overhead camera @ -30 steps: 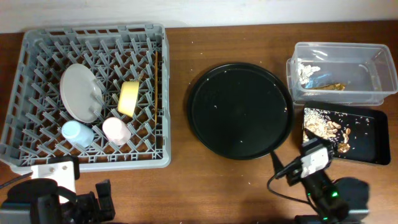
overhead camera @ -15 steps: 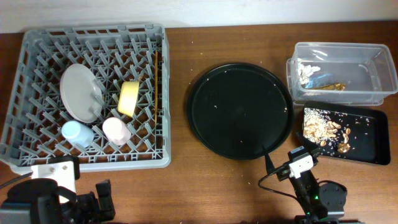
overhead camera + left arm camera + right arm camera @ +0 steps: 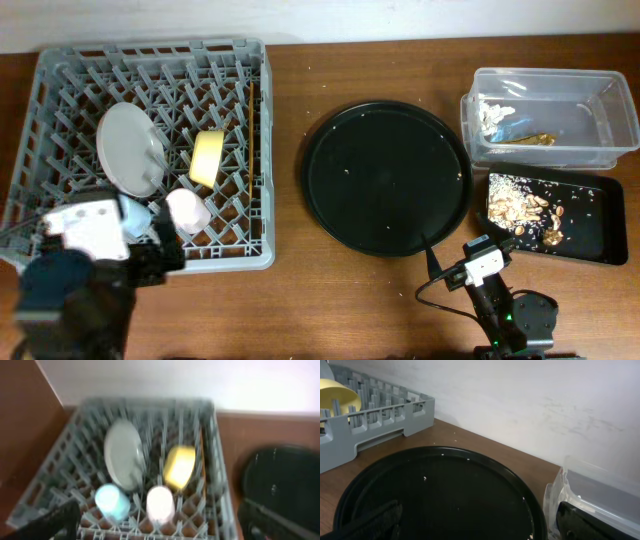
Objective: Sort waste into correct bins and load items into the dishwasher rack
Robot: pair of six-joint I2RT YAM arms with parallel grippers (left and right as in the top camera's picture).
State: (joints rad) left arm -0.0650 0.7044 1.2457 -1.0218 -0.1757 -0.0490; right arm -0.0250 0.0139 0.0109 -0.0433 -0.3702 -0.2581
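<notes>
just ahead of left gripper, dishwasher rack, blue cup nearest

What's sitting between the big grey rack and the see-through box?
The big round black tray sits between the grey rack and the clear tub, on the brown table. The overhead view shows it best.

1. You are looking at no readable text, label, brand, number or sign in any view.
2. The left wrist view is showing blurred; you are reading nothing on the dishwasher rack.
</notes>
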